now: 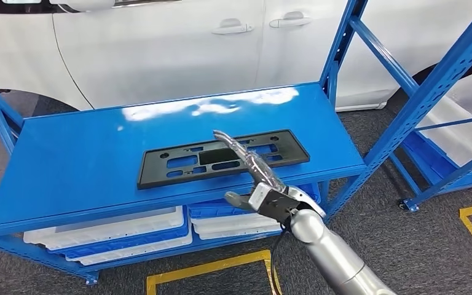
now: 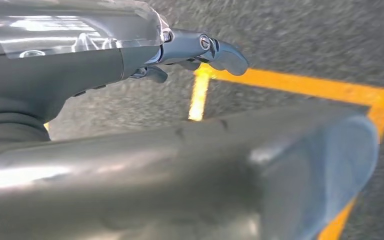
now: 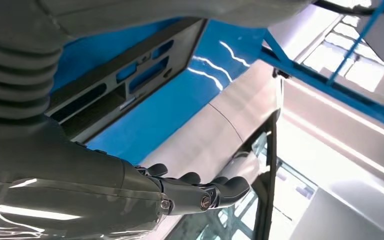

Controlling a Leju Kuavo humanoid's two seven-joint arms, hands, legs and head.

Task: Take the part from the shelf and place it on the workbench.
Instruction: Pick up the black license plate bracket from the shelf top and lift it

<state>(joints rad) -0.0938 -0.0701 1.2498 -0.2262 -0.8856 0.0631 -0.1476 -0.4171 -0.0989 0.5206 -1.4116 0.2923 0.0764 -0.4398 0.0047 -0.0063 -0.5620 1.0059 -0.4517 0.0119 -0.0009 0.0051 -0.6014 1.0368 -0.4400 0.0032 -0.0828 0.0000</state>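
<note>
A flat black plastic part [image 1: 212, 158] with several slots lies on the blue bench top [image 1: 74, 160], right of its middle. My right hand [image 1: 255, 169] reaches in from the front edge, its fingers stretched out over the part's right half and the thumb spread apart. It holds nothing. Whether the fingertips touch the part I cannot tell. The right wrist view has the part [image 3: 100, 80] at upper left, beside the palm. My left hand [image 2: 190, 50] hangs over grey floor with its fingers apart and nothing in it.
White bins [image 1: 110, 233] sit on the lower level under the bench top. A blue shelf frame [image 1: 442, 80] stands to the right and a white car [image 1: 160, 43] is close behind. Yellow tape [image 1: 209, 267] marks the grey floor in front.
</note>
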